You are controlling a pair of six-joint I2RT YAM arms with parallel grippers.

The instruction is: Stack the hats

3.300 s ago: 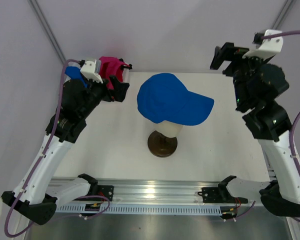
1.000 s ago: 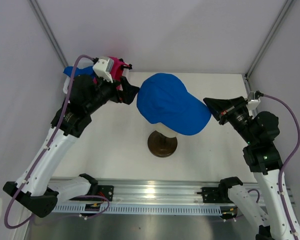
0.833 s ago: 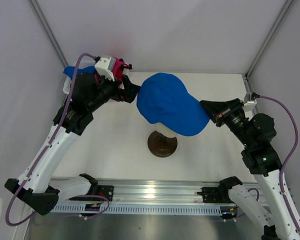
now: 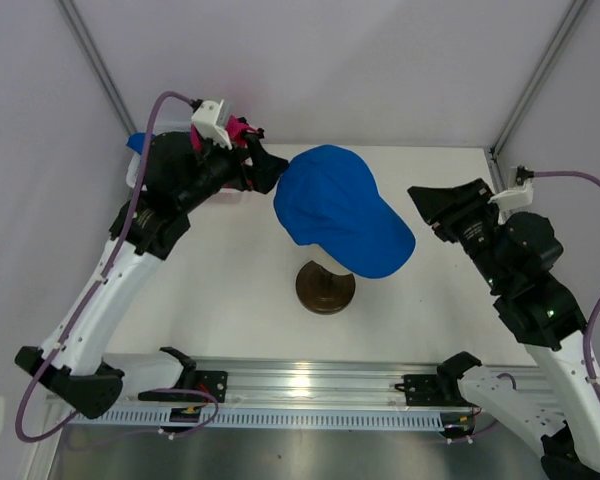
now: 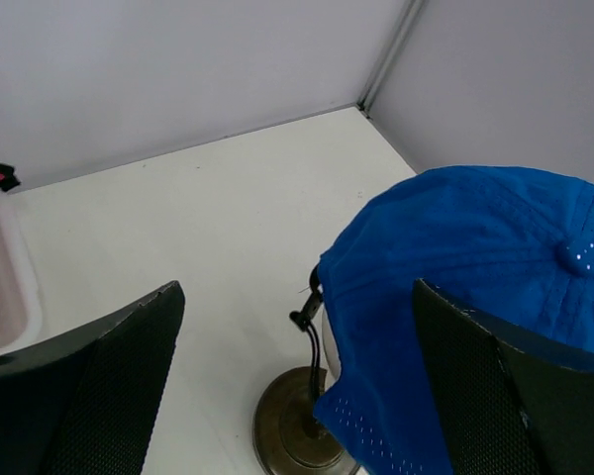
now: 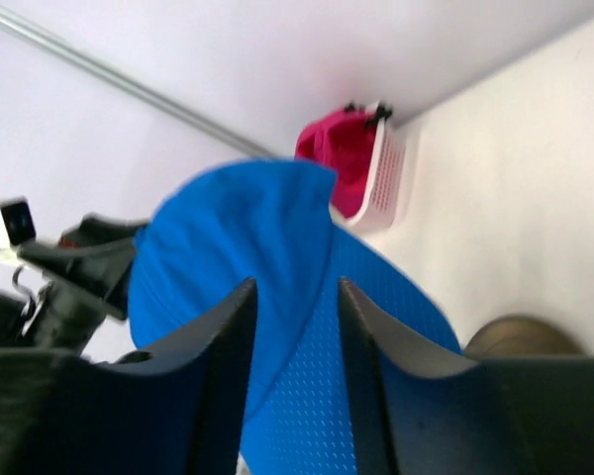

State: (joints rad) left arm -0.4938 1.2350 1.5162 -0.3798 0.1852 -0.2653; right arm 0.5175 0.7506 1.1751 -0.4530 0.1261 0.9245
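Between the left gripper's (image 5: 297,293) fingers (image 5: 89,386): nothing. The jaws stand wide apart, framing the blue hat (image 4: 335,205) from its far-left side.

Item, right gripper (image 4: 427,212): jaws parted a little, gripping nothing. It points at the hat's brim from the right, near it but apart.

Item, blue hat: seated on the mannequin head (image 4: 330,263) and covering nearly all of it, brim toward the near right. The dark round base (image 4: 325,288) stands on the white table (image 4: 230,290).

Container, white mesh basket (image 6: 388,188): far-left corner, mostly hidden behind the left arm from above. It holds a magenta hat (image 6: 342,158). Beside it, at the arm's outer side, a second blue hat (image 4: 140,143) shows; I cannot tell whether it is in the basket.

Pose, left arm: rises from its base and bends across the far-left corner, wrist high, gripper just beside the crown.

Pose, right arm: elbow bent, forearm angled in toward the table's middle.
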